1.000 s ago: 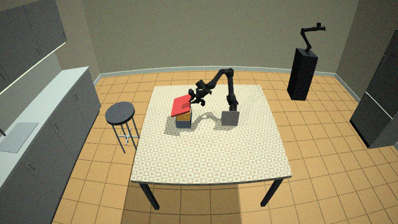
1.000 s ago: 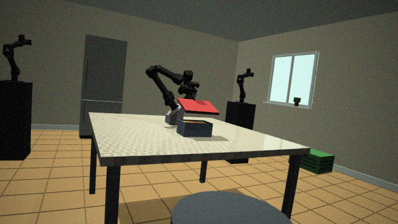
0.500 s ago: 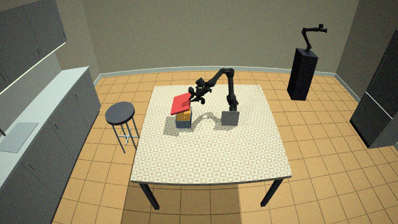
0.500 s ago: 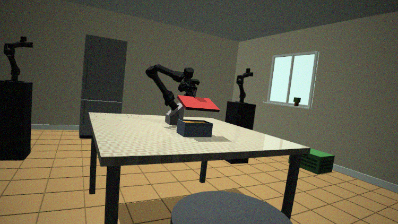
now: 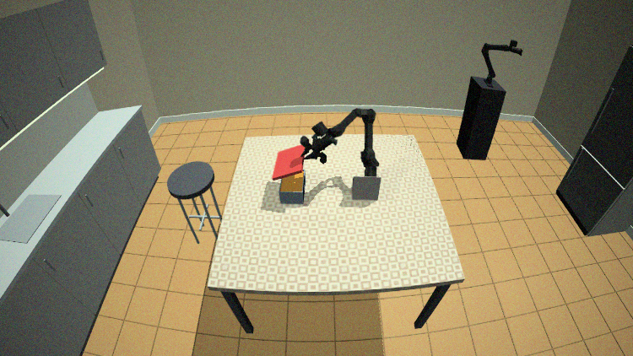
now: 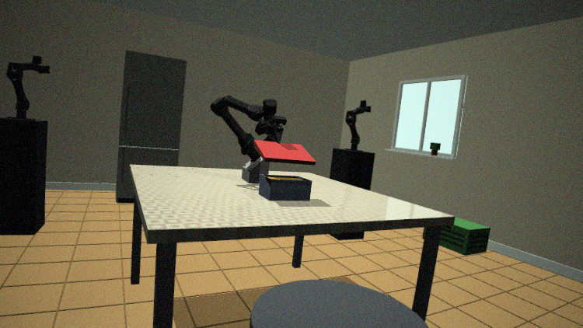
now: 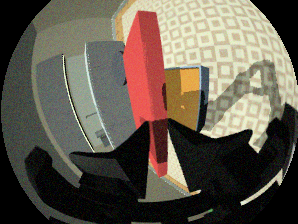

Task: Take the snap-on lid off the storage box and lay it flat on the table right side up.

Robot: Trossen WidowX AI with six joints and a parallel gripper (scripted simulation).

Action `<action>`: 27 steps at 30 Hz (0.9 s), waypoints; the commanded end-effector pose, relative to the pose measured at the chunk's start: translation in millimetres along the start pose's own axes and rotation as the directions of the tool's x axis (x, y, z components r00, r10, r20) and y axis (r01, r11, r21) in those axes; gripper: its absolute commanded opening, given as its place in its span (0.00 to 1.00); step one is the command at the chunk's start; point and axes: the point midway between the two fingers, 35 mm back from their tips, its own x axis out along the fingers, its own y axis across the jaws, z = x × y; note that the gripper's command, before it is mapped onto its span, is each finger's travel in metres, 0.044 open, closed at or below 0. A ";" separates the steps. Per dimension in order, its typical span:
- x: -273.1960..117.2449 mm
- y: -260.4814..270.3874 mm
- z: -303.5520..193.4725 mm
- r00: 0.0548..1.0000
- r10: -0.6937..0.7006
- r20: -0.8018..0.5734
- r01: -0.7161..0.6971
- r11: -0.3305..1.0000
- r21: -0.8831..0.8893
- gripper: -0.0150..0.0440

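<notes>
The red lid [image 5: 287,163] [image 6: 285,152] [image 7: 145,75] is in the air above the storage box, apart from it and tilted, its far edge lower than the edge at the gripper. My gripper [image 5: 304,154] [image 7: 157,123] is shut on the lid's near edge, one finger on each face. In the exterior view the fingertips are hidden behind the lid. The blue-grey storage box [image 5: 292,196] [image 6: 285,190] [image 7: 204,90] stands upright and open on the table [image 5: 336,247] [image 6: 195,207] [image 7: 235,30], with an orange-brown interior. The lid's smooth outer face is upward.
The arm's grey base block [image 5: 365,188] [image 6: 250,173] stands on the table, to the right of the box in the top view. A round dark stool [image 5: 191,176] [image 6: 326,305] stands on the floor beside the table's left edge in the top view.
</notes>
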 end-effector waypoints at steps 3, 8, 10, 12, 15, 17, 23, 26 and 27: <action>-2.0 1.7 10.1 1.000 0.009 -0.006 -0.009 1.000 0.000 0.25; -2.3 1.3 20.1 1.000 0.009 -0.006 -0.009 1.000 -0.001 0.25; -2.4 1.2 24.1 1.000 0.009 -0.006 -0.009 1.000 -0.001 0.25; -2.6 1.1 28.2 1.000 0.009 -0.006 -0.009 1.000 -0.001 0.25; -2.8 0.9 34.2 1.000 0.009 -0.006 -0.009 1.000 -0.001 0.25; -2.9 0.7 38.2 1.000 0.009 -0.006 -0.009 1.000 -0.001 0.25; -3.3 0.3 50.2 1.000 0.009 -0.005 -0.009 1.000 -0.002 0.25; -3.5 0.1 56.3 1.000 0.009 -0.005 -0.009 1.000 -0.002 0.25; -3.6 0.1 58.3 1.000 0.009 -0.005 -0.009 1.000 -0.002 0.25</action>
